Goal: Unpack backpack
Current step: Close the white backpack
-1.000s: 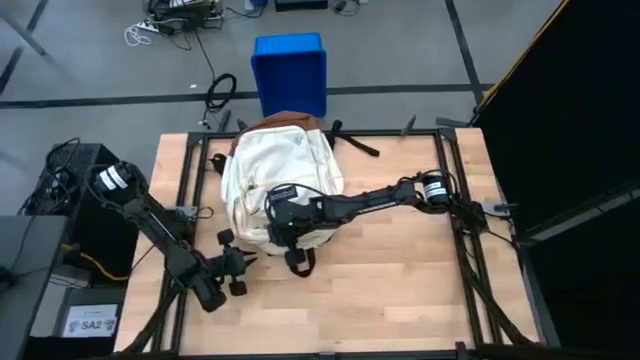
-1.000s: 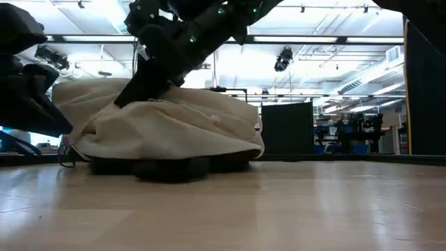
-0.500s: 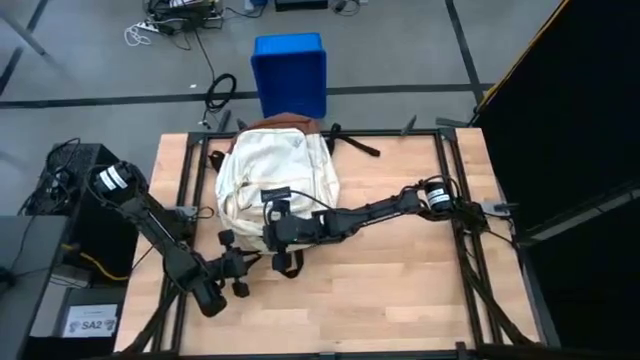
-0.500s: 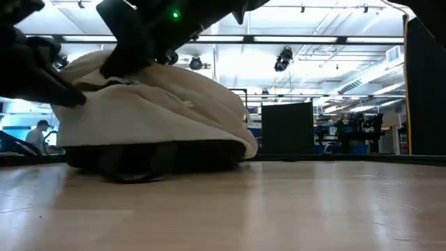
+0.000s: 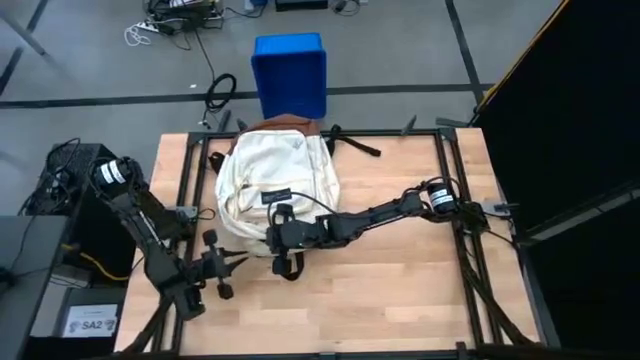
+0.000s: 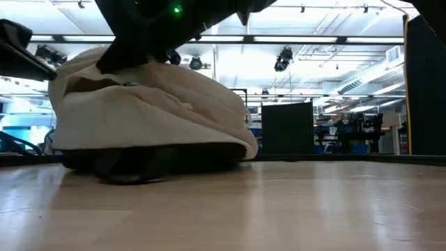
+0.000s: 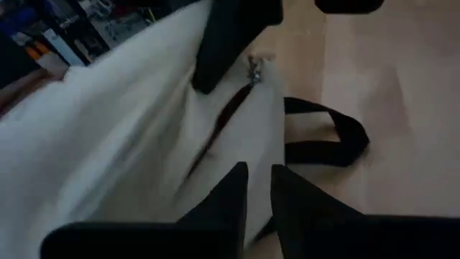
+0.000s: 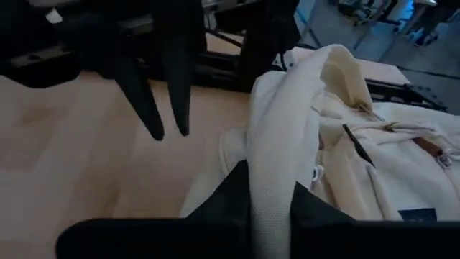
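Right gripper (image 5: 283,243) clamped on cream fabric at near edge of backpack (image 5: 275,170). Left gripper (image 5: 228,266) just beside backpack, fingers nearly together, holding nothing.

Wooden table (image 5: 400,290), light planks, dark metal rails along its edges. The backpack (image 5: 275,180) lies flat on it, cream body, brown base at the far edge, dark straps trailing onto the wood. Its near edge lies under the right gripper (image 5: 283,243); the left gripper (image 5: 232,263) hangs just beside it.
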Available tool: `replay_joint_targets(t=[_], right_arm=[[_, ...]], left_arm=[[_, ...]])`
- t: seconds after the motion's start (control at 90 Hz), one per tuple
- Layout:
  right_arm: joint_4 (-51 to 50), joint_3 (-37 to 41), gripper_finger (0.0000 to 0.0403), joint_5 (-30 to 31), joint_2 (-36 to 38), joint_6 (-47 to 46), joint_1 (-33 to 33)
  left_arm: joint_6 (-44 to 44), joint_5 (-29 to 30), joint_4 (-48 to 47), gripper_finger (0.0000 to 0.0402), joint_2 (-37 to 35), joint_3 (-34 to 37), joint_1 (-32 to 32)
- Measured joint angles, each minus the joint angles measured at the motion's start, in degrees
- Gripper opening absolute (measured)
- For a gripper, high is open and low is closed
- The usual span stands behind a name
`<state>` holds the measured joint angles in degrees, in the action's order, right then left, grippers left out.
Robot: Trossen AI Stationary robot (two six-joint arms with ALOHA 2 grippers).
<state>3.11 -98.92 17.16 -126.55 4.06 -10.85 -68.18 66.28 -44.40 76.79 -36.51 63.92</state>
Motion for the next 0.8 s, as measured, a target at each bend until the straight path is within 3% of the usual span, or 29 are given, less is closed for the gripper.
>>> replay_joint_targets(t=[0.267, 0.4, 0.6, 0.8], right_arm=[[20.68, 23.40, 0.0000, 0.68, 12.83, -4.68, 0.09], [31.31, 32.87, 0.0000, 0.69, 17.73, -6.71, 0.11], [33.01, 35.15, 0.0000, 0.05, 18.15, -7.72, 0.09], [33.03, 35.15, 0.0000, -1.50, 18.12, -7.87, 0.24]], left_arm=[[-4.62, -1.43, -5.10, 0.0037, 0.02, 0.15, -0.04], [-7.63, 0.64, -7.44, 0.0037, 0.00, 1.65, -0.91], [-6.56, 1.12, -6.97, 0.0037, -1.17, 2.69, -6.78], [8.97, -2.40, 3.54, 0.0040, -5.98, 2.71, -11.28]])
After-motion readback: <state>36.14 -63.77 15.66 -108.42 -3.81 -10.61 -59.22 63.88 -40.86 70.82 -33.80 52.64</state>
